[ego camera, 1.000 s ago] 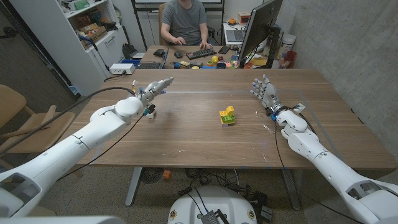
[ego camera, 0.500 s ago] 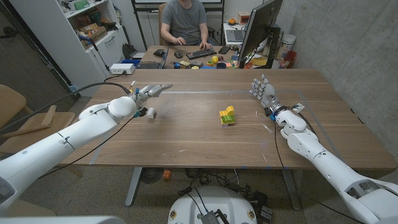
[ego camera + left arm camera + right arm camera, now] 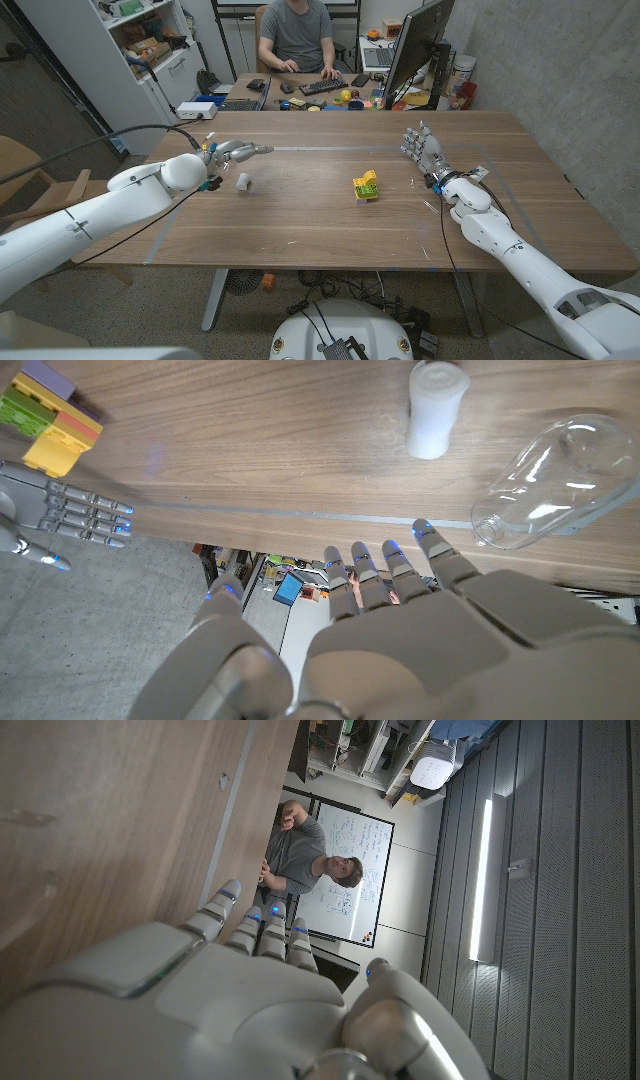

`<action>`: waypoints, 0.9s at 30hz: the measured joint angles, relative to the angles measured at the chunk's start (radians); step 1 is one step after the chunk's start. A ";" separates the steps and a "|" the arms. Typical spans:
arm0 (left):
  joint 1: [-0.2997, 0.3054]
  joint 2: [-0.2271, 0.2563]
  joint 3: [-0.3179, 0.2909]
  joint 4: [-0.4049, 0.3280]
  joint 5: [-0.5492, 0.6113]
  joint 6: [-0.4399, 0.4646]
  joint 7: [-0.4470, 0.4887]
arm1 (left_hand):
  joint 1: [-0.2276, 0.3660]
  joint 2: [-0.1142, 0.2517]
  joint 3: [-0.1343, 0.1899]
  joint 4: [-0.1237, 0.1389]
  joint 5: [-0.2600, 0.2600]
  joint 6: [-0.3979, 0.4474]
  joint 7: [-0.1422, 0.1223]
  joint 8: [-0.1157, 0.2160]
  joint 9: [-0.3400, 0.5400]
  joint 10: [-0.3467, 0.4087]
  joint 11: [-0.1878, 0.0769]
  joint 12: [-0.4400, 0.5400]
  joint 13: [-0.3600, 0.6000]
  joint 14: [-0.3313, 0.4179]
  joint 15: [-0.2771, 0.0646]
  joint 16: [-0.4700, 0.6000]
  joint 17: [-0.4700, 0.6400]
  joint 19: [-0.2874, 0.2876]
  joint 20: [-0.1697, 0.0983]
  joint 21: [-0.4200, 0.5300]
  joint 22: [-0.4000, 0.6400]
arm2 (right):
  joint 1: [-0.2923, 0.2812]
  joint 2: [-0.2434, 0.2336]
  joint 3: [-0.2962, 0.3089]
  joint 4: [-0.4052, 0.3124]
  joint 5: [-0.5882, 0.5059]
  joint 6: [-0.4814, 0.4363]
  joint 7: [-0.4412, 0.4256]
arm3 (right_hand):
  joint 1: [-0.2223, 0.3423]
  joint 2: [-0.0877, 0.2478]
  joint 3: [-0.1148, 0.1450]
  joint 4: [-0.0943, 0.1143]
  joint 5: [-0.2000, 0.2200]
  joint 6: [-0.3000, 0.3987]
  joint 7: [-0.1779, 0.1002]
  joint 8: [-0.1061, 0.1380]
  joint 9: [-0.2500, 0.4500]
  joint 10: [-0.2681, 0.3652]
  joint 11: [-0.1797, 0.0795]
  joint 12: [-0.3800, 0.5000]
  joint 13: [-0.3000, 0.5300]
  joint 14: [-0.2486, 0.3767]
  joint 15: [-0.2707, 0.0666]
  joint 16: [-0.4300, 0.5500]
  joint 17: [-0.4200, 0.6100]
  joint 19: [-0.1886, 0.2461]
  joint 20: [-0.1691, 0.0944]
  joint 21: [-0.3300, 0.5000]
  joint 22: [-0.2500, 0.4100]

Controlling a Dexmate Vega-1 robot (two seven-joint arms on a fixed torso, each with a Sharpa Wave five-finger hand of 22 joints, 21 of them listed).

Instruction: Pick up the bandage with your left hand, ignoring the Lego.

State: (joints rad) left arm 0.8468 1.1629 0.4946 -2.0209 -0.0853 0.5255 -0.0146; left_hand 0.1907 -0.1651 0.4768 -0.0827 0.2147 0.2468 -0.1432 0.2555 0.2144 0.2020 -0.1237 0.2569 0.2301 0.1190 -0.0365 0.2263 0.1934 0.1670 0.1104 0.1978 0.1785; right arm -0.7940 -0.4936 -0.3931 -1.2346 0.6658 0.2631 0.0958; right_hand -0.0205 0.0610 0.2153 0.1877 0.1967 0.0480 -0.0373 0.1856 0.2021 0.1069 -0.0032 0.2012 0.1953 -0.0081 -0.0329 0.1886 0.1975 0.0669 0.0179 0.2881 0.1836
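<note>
Here, at the wooden bench [image 3: 330, 215], my left hand [image 3: 232, 152] hovers released, fingers spread and holding nothing. The bandage [image 3: 243, 181], a small white roll, lies on its side just beside that hand, at about five o'clock from it. It looks light, soft and slightly squashy, likely to roll if nudged, so I judge a gentle pinch across its round body best, thumb on one side and fingers on the other. The Lego [image 3: 366, 186] sits well apart at three o'clock. My right hand [image 3: 424, 148] stands idle, fingers spread, grasping nothing.
</note>
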 measured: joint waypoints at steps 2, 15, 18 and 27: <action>0.002 0.010 0.000 -0.011 0.006 0.005 -0.003 | 0.003 0.003 -0.003 -0.005 0.004 0.000 0.000 0.000 0.002 0.006 -0.006 0.002 0.005 0.007 -0.003 0.000 0.002 0.002 -0.003 0.006 0.001 | 0.000 0.000 0.000 0.000 -0.001 -0.001 -0.001 | 0.000 0.000 0.000 0.000 0.000 0.000 0.000 0.000 0.000 0.000 0.000 0.000 0.000 -0.001 -0.001 0.000 0.000 0.000 0.000 0.000 0.000; 0.031 0.089 -0.007 -0.079 0.095 0.097 -0.063 | 0.035 -0.010 -0.011 -0.032 0.008 -0.015 -0.015 0.004 0.007 0.007 -0.007 0.002 0.014 0.023 -0.002 0.008 0.009 0.024 0.007 0.006 0.001 | -0.009 -0.004 -0.004 -0.017 -0.004 -0.008 -0.008 | 0.000 0.000 -0.008 0.000 0.000 0.000 0.000 0.000 0.000 0.000 0.000 0.000 0.000 -0.001 -0.001 0.000 0.000 0.000 0.000 -0.004 0.000; 0.035 0.105 0.004 -0.091 0.119 0.114 -0.079 | 0.039 -0.014 -0.015 -0.036 0.008 -0.020 -0.012 0.004 0.011 0.004 -0.009 0.002 0.017 0.031 -0.001 0.008 0.009 0.028 0.012 0.007 0.001 | -0.011 -0.006 -0.005 -0.021 -0.007 -0.010 -0.010 | 0.000 0.000 -0.008 0.000 0.000 0.000 0.000 0.000 0.000 0.000 0.000 0.000 0.000 -0.001 -0.001 0.000 0.000 0.000 0.000 -0.004 0.000; 0.065 0.131 0.000 -0.094 0.156 0.123 -0.081 | 0.039 -0.014 -0.029 -0.050 0.015 -0.014 -0.018 0.008 0.012 0.020 -0.029 0.010 0.023 0.051 -0.005 0.022 0.019 0.047 0.009 0.013 0.004 | -0.019 -0.014 -0.007 -0.036 -0.011 -0.015 -0.015 | 0.000 0.000 -0.011 -0.003 0.000 0.000 0.000 0.000 0.000 -0.001 -0.001 0.000 0.000 -0.001 -0.001 0.000 0.000 0.000 0.000 -0.004 0.000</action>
State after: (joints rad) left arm 0.9117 1.2940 0.4947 -2.1149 0.0706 0.6483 -0.0956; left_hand 0.2299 -0.1787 0.4479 -0.1325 0.2295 0.2324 -0.1614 0.2631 0.2267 0.2225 -0.1522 0.2669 0.2535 0.1702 -0.0414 0.2480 0.2119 0.2141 0.1197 0.2110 0.1822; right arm -0.8127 -0.5073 -0.3998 -1.2704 0.6548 0.2481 0.0804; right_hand -0.0205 0.0610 0.2040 0.1850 0.1967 0.0481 -0.0373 0.1857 0.2021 0.1064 -0.0039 0.2012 0.1954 -0.0092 -0.0340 0.1886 0.1975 0.0669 0.0179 0.2843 0.1835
